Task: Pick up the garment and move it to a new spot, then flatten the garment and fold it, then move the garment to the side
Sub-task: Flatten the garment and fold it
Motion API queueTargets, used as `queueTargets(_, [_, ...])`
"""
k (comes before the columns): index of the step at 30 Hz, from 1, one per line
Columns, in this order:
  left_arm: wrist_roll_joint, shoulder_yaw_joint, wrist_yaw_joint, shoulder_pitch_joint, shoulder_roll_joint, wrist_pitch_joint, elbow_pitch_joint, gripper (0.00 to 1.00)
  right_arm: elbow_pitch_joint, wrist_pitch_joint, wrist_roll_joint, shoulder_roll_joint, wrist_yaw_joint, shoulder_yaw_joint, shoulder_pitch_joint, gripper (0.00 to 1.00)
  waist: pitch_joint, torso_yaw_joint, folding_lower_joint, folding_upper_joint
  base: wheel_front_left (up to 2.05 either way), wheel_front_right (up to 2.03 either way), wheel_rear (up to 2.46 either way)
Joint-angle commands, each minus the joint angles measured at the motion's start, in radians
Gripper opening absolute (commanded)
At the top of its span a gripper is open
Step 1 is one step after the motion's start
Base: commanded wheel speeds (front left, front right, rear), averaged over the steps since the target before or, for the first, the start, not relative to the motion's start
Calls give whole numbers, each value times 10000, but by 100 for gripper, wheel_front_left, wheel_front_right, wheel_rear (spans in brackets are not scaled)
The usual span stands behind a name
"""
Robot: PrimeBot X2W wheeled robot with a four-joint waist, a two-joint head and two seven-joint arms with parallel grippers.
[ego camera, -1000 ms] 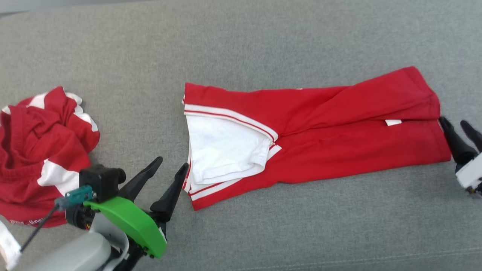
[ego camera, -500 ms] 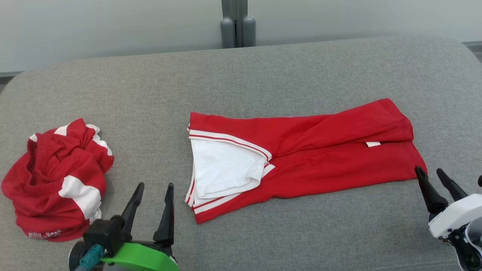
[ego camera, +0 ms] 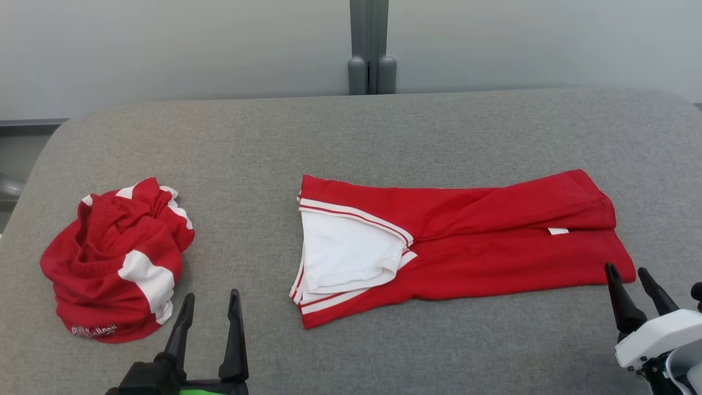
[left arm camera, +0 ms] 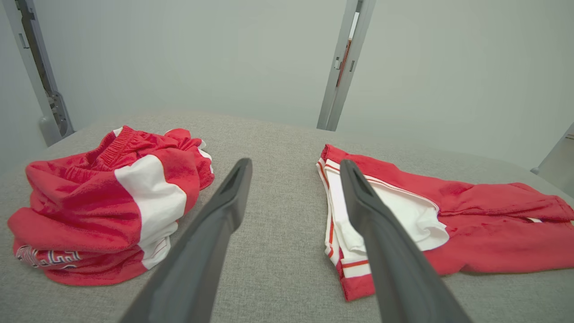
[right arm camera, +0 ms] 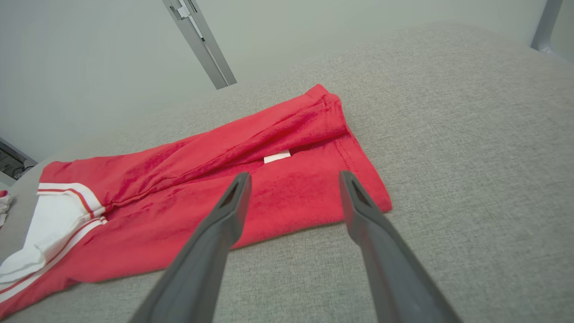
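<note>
Red garment (ego camera: 493, 263) flat on grey cushion (ego camera: 351, 142); left fingers (ego camera: 235, 340), right fingers (ego camera: 620, 302) spread.

A crumpled red cloth (ego camera: 118, 260) lies on grey upholstery (ego camera: 351, 137).

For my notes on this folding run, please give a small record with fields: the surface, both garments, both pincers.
surface: grey fabric cushion
flat garment: red, laid out long, white panel at its left end
crumpled garment: red and white heap, on the robot's left
left pincer: open, empty, touching neither garment
right pincer: open, empty, near the flat garment's right end
</note>
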State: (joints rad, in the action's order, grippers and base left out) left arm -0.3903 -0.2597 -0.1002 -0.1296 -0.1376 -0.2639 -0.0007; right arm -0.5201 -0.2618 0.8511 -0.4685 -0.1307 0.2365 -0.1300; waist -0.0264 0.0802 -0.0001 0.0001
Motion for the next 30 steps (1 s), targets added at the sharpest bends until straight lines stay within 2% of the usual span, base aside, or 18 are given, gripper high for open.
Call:
queueTargets(1, [424, 146, 193, -155, 83, -2, 61, 100, 14, -40, -275, 107, 1, -130, 169, 100, 86, 164, 1, -1, 0, 0, 0])
queueTargets(6, [1529, 412, 622, -199, 421, -2, 176, 100, -199, -41, -918, 434, 1, -573, 71, 100, 43, 380, 1, -1, 0, 0, 0])
queueTargets(13, [2579, 505, 780, -27, 656, -2, 142, 100, -1246, -42, -1617, 546, 1, -1244, -743, 100, -283, 656, 1, -1, 0, 0, 0])
queueTargets(20, [2842, 341, 917, 328, 794, -2, 163, 100, -2624, 449, -1946, 286, 1, -1626, -2051, 100, -995, 918, 1, -1, 0, 0, 0])
queueTargets(30, [2691, 70, 1167, 1044, 865, -2, 250, 100, -3962, 919, -2468, -51, 4, -1777, -3598, 100, -2028, 1041, 1, -1, 0, 0, 0])
